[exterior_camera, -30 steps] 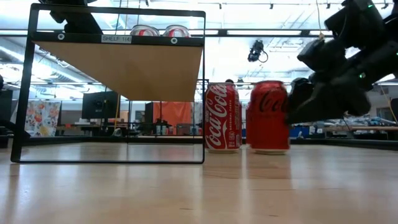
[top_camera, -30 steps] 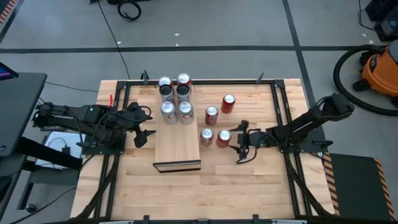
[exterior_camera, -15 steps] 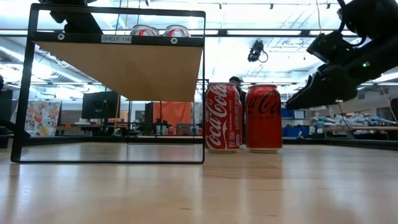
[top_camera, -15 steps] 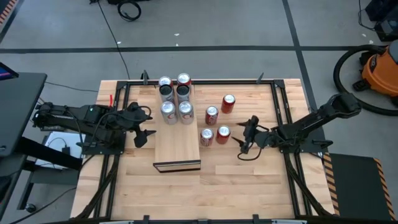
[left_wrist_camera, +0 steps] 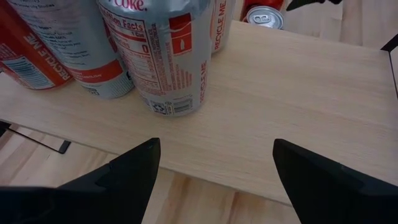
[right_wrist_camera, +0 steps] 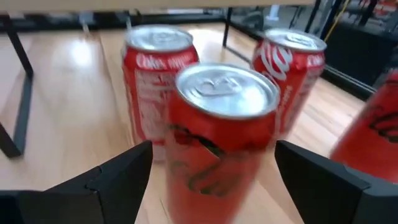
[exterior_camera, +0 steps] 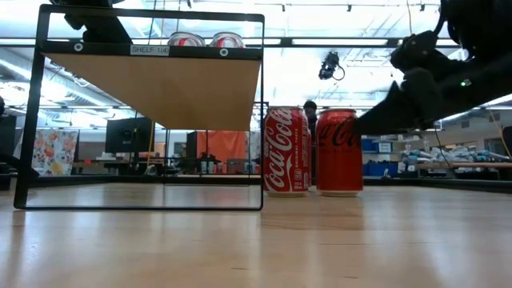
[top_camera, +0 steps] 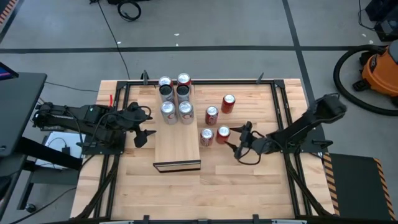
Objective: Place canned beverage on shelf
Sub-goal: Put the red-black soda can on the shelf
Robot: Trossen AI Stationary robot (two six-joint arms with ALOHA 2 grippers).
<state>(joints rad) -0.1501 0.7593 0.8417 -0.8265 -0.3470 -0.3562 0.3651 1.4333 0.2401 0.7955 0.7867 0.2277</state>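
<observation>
The shelf (top_camera: 178,148) is a pale wood board on a black frame, with several cans (top_camera: 175,98) standing at its far end. Right of it, red cans stand upright on the tabletop. My right gripper (top_camera: 236,140) is open, reaching from the right toward the nearest red can (top_camera: 223,134). In the right wrist view that can (right_wrist_camera: 225,124) stands just ahead of the two fingers, which are spread wider than it. I cannot tell whether a finger touches it. My left gripper (top_camera: 142,135) waits open at the shelf's left edge, facing a silver can (left_wrist_camera: 171,56).
Another red can (top_camera: 206,137) stands right beside the target, toward the shelf. Two more (top_camera: 212,114) (top_camera: 228,102) stand farther back. Black frame rails (top_camera: 281,106) run along the table's sides. The near half of the shelf top (left_wrist_camera: 292,106) is bare.
My right gripper drew back toward the table's right edge, rolled its wrist, then came back toward the nearest red can. That can now stands a little farther toward the far edge than a second ago, still upright.
</observation>
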